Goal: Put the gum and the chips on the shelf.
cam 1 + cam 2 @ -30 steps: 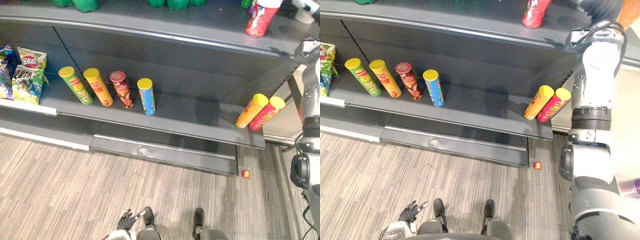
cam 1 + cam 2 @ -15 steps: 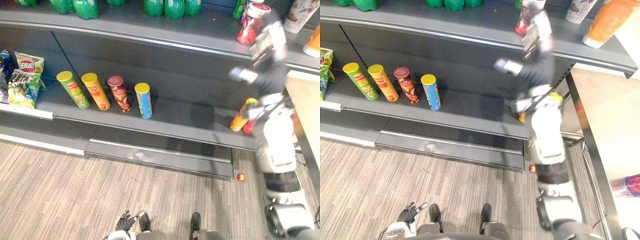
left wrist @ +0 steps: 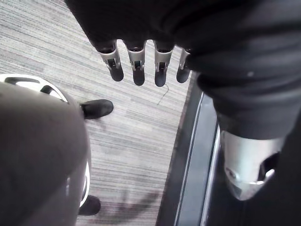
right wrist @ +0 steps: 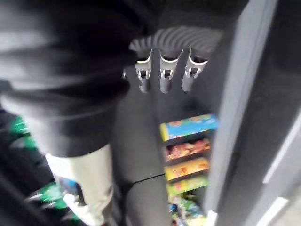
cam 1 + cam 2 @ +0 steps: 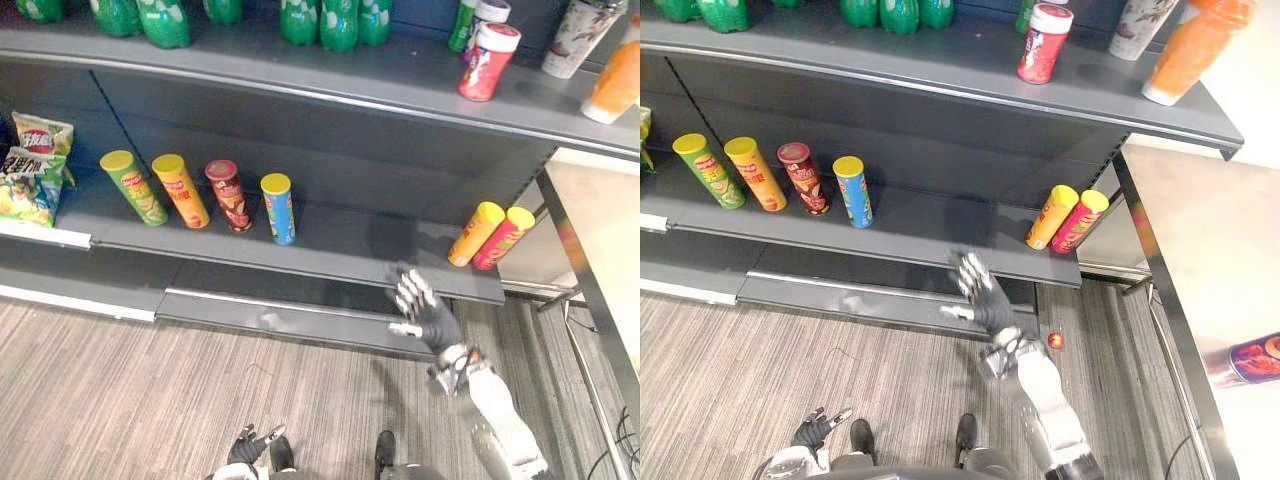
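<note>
The right hand (image 5: 425,312) is hovering empty, fingers spread, just before the middle shelf's (image 5: 340,238) front edge. The left hand (image 5: 247,448) is hanging low over the floor, fingers relaxed. Four chip tubes (image 5: 277,208) are standing on that shelf, with two leaning tubes (image 5: 477,233) at its right end. A red canister (image 5: 487,62) is sitting on the upper shelf (image 5: 380,72). The gum cannot be made out.

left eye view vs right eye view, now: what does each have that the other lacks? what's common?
Left eye view: the chip bags, partly cut off, at the middle shelf's left end.
Right eye view: a small red ball on the floor near the shelf's right corner; a purple can at the right edge.
Both: four chip cans in a row, two leaning cans at the right end, the red can on the top shelf, the right hand open before the shelf edge, the left hand low down.
</note>
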Tool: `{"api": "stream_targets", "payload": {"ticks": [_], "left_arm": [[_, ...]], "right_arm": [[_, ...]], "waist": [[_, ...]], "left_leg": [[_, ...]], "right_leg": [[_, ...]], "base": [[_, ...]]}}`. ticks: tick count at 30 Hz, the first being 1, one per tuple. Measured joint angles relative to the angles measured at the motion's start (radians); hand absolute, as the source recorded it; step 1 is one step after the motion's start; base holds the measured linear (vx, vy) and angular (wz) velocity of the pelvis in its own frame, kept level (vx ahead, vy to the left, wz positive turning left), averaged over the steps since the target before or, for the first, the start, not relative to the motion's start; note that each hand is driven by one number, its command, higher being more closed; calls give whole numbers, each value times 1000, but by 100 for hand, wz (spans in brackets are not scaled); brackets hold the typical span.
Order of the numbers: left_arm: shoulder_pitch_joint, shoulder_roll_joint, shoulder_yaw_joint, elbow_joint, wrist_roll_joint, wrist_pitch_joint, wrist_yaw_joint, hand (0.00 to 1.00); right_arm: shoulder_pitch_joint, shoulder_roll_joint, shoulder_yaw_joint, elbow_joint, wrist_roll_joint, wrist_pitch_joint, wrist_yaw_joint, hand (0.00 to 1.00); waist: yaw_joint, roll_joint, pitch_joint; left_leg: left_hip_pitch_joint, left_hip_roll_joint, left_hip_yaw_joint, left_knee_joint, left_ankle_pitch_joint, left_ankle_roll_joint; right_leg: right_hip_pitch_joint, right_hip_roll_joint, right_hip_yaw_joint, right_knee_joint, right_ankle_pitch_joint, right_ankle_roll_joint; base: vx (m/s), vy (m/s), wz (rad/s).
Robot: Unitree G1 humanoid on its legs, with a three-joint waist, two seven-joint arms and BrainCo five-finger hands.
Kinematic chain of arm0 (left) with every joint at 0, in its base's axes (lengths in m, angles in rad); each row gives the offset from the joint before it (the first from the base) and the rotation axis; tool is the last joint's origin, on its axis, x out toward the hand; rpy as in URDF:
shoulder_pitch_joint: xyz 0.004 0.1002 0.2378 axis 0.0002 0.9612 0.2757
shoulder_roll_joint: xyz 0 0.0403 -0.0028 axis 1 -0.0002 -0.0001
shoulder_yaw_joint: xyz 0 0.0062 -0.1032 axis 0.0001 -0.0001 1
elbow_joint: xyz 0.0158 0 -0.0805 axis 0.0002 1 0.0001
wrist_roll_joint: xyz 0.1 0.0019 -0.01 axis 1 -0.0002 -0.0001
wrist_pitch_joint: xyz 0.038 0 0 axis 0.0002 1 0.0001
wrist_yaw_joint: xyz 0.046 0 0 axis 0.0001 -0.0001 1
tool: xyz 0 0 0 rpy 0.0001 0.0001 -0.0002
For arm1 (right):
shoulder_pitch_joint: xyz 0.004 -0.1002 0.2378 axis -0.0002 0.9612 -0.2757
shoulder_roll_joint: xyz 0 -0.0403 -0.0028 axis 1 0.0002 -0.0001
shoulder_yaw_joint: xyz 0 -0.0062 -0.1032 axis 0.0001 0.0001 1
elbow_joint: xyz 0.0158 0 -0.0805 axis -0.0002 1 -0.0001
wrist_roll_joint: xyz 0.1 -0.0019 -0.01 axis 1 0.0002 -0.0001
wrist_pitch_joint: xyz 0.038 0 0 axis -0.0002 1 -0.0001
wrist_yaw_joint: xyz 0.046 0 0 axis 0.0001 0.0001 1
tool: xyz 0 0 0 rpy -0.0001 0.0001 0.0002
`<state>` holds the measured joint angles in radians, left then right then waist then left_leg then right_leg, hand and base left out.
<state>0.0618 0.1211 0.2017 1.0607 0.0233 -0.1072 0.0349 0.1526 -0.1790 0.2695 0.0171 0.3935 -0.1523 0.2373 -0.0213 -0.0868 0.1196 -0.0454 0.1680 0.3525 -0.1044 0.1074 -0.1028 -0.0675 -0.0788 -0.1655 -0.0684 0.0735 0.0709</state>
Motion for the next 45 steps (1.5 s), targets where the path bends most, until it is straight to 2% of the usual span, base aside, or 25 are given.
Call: {"api": "stream_targets", "payload": {"ticks": [4,5,10,13,18,22,26,33,36,37,39,40,41,42,43,44,45], "left_arm": [[1,-1,14,11,1,1,-5,0],[1,-8,17,14,4,1,-8,0],[8,-35,35,15,28,1,-10,0],[12,-48,37,15,26,1,-11,0],[14,-52,46,16,20,1,-11,0],[12,-67,78,37,21,-1,-10,0],[12,-74,103,40,20,-3,-9,0],[12,-78,120,46,-7,-4,-8,0],[-2,-74,117,44,-48,-2,-9,0],[-18,-75,118,42,-82,-3,-9,0],[-26,-74,119,42,-113,-3,-9,0],[-29,-75,116,40,-120,-3,-9,0],[-31,-76,115,36,-120,-3,-9,0],[-31,-81,114,27,-118,-3,-8,0],[-31,-81,113,11,-118,-3,-4,0],[-29,-86,116,6,-118,-4,-3,0],[-29,-82,119,-4,-117,-6,-1,0]], "right_arm": [[78,57,-116,233,-123,13,-5,0],[92,67,-184,318,-178,16,-18,0],[89,70,-358,572,-279,18,-93,0],[79,72,-443,714,-286,18,-129,0],[55,82,-543,888,-289,21,-177,0],[50,102,-602,964,-296,23,-195,0],[44,134,-648,1025,-276,43,-200,0],[39,150,-719,1069,-218,44,-205,0],[20,160,-781,1081,-195,46,-209,0],[15,163,-796,1080,-176,46,-209,0],[17,178,-829,1062,-148,44,-209,0],[17,181,-829,1047,-147,41,-207,0],[17,181,-829,1037,-146,40,-207,0],[20,186,-831,1014,-138,42,-208,0],[25,197,-832,1000,-128,42,-209,0],[29,208,-832,992,-120,43,-209,0],[37,227,-835,986,-110,45,-209,0]], "waist": [[-4,9,0],[-5,21,-2],[-5,61,-16],[-4,74,-23],[-3,82,-22],[-5,92,-22],[-4,92,-22],[-4,87,-19],[-7,71,8],[-5,60,34],[-7,58,51],[-11,60,57],[-11,75,57],[-20,65,67],[-26,73,67],[-27,82,70],[-29,92,76]], "left_leg": [[16,-1,26,0,-13,3],[18,-2,33,0,-15,2],[32,-8,50,0,-28,1],[33,-11,52,0,-32,-1],[50,-10,70,0,-40,-3],[68,-14,73,0,-49,-4],[70,-18,73,0,-52,-3],[102,-20,82,1,-70,-1],[91,-8,102,86,-120,4],[71,7,110,177,-170,5],[56,37,157,287,-236,6],[27,70,203,362,-284,6],[22,84,232,391,-306,5],[11,104,290,423,-345,7],[16,125,347,431,-363,17],[16,145,377,434,-365,20],[22,174,419,434,-362,26]], "right_leg": [[2,-3,20,0,0,0],[1,-5,27,0,-2,3],[4,-10,40,3,-6,9],[4,-10,40,3,-8,13],[12,-8,49,4,-11,13],[25,-13,52,11,-25,13],[27,-17,51,12,-28,16],[54,-22,58,23,-48,22],[-4,-36,82,161,-109,30],[-22,-42,98,220,-133,31],[-47,-35,148,252,-144,36],[-68,-19,196,245,-129,49],[-76,-11,222,242,-116,53],[-95,1,269,214,-80,70],[-122,18,285,183,-18,78],[-135,32,273,161,16,72],[-156,40,196,154,32,48]], "base": [[45,2,-16],[45,0,-12],[50,2,-10],[57,-2,0],[44,-8,-7],[29,2,-4],[25,3,1],[36,6,-3],[49,29,-16],[37,13,-23],[-10,35,-75],[-20,77,-115],[-24,106,-133],[-42,125,-146],[-71,113,-145],[-62,87,-131],[21,88,-130]]}}
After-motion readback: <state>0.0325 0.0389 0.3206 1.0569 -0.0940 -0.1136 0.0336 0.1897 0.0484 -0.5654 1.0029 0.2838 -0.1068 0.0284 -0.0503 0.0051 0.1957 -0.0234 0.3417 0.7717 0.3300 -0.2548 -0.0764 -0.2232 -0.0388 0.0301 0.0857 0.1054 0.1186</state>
